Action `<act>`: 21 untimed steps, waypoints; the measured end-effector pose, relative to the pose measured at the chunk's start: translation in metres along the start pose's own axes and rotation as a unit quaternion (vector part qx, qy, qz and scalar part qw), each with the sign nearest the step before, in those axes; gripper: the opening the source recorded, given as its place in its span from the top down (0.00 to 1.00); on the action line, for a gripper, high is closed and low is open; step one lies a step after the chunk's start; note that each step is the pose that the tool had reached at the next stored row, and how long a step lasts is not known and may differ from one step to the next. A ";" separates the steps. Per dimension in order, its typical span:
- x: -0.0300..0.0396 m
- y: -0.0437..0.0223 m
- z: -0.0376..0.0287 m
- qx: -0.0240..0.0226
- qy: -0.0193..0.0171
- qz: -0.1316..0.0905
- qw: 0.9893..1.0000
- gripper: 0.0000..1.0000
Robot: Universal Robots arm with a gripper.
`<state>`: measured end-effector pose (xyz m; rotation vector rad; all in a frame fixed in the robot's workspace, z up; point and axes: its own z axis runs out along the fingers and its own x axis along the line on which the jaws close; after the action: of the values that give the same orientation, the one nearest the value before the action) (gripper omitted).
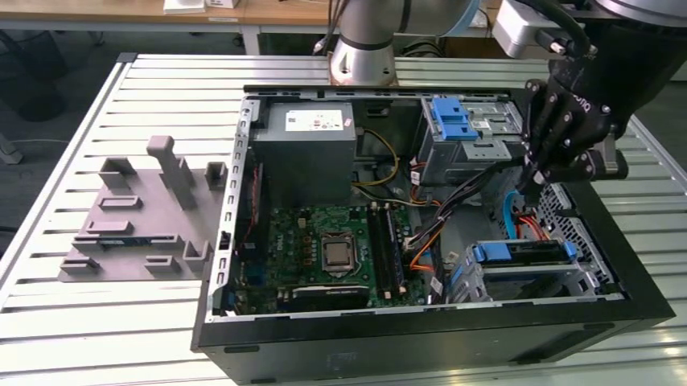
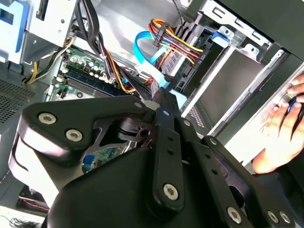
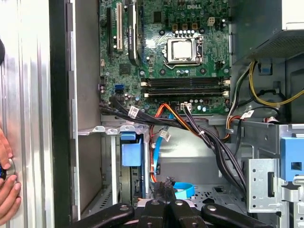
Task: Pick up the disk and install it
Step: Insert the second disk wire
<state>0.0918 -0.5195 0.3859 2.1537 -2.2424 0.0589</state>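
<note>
1. We see the computer case [image 1: 429, 338] lying open on the slatted table [image 1: 161, 322].
2. The stand [image 1: 140, 225] sits beside it, on the exterior view's left.
3. Inside, the motherboard [image 1: 322, 249] lies between power supply [image 1: 311, 153] and near wall.
4. The disk [image 1: 526, 253] sits in the bay on the exterior view's right.

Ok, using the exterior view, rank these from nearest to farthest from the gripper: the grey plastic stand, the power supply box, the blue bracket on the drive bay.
From the gripper:
1. Blue bracket, atop the drive bay, just toward the exterior view's left.
2. Power supply box, at the case's far corner.
3. Grey plastic stand, outside the case on the table, at the exterior view's left.
</note>
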 end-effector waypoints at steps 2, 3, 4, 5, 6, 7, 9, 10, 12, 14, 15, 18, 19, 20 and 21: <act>-0.0025 0.0000 -0.0001 0.000 0.003 0.000 1.000 0.89; -0.0034 0.0000 -0.0001 0.000 0.005 0.000 1.000 0.89; -0.0040 -0.0001 -0.0001 0.000 0.008 0.000 1.000 0.89; -0.0047 -0.0002 -0.0001 0.000 0.010 0.000 1.000 0.83; -0.0053 -0.0005 0.0000 0.000 0.012 0.000 1.000 0.83; -0.0059 -0.0009 0.0000 0.001 0.014 0.000 1.000 0.83; -0.0072 -0.0016 0.0002 0.001 0.018 0.000 1.000 0.81; -0.0077 -0.0018 0.0004 0.001 0.021 0.000 1.000 0.81; -0.0085 -0.0022 0.0011 0.001 0.024 0.000 1.000 0.75; -0.0089 -0.0024 0.0024 0.001 0.025 0.000 1.000 0.75; -0.0091 -0.0025 0.0031 0.001 0.025 0.000 1.000 0.75; -0.0094 -0.0029 0.0058 0.001 0.026 0.000 1.000 0.75; -0.0095 -0.0030 0.0068 0.001 0.027 0.000 1.000 0.75; -0.0096 -0.0031 0.0079 0.001 0.028 0.000 1.000 0.75; -0.0096 -0.0031 0.0087 0.001 0.029 0.000 1.000 0.75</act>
<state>0.0954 -0.5104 0.3768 2.1252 -2.2124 0.1213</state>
